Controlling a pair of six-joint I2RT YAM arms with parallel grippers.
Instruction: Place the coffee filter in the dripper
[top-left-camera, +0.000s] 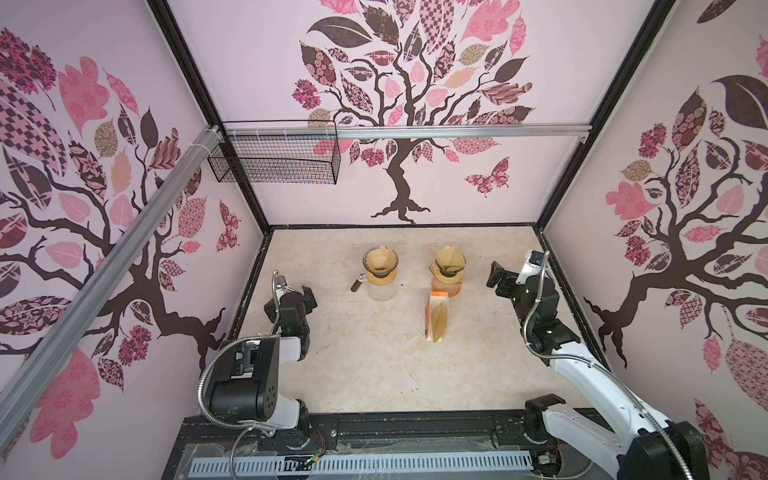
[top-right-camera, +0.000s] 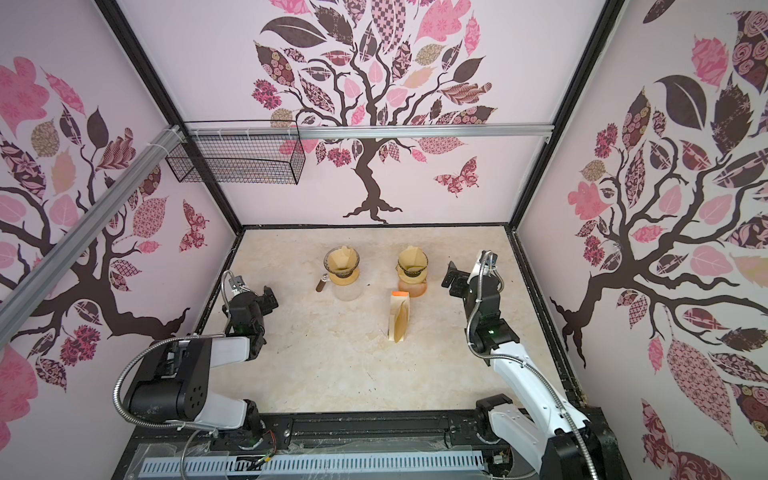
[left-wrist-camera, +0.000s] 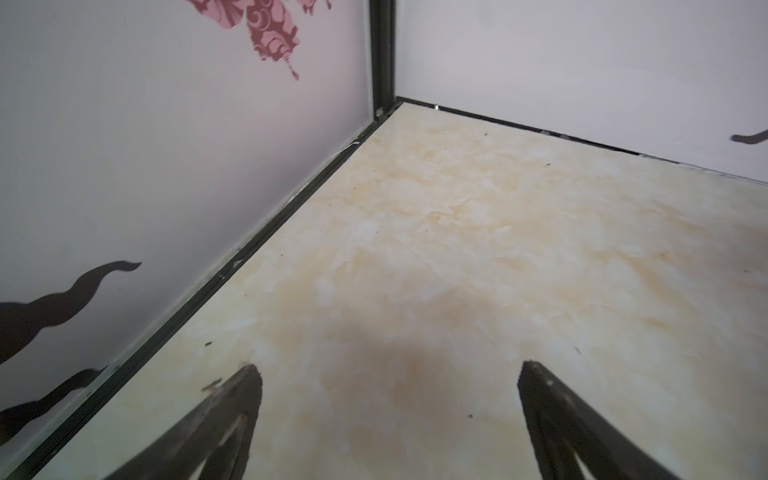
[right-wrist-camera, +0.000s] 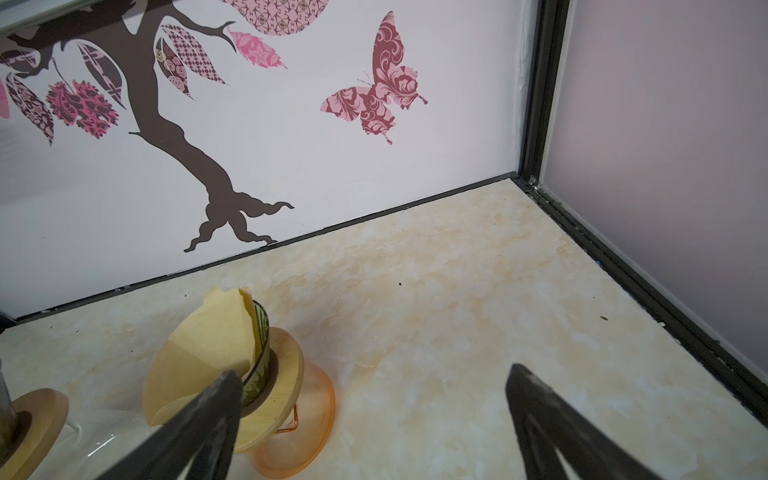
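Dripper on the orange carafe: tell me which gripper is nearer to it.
Right. The right gripper hangs open just to the right of the dripper on the orange carafe, not touching. The left gripper sits open far left, beyond the glass carafe.

Bright even light, soft shadows, edges distorted

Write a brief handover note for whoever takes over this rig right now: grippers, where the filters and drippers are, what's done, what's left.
Grippers: left gripper open, empty, over the table; right gripper open, empty, beside the right dripper, not touching.
Things: left dripper on the clear carafe holds the left filter; right dripper, on the orange carafe, the right filter; filter pack lies nearer the arms.
Done: filters look placed.
Left: perhaps check the right filter's seating; it stands above the rim.
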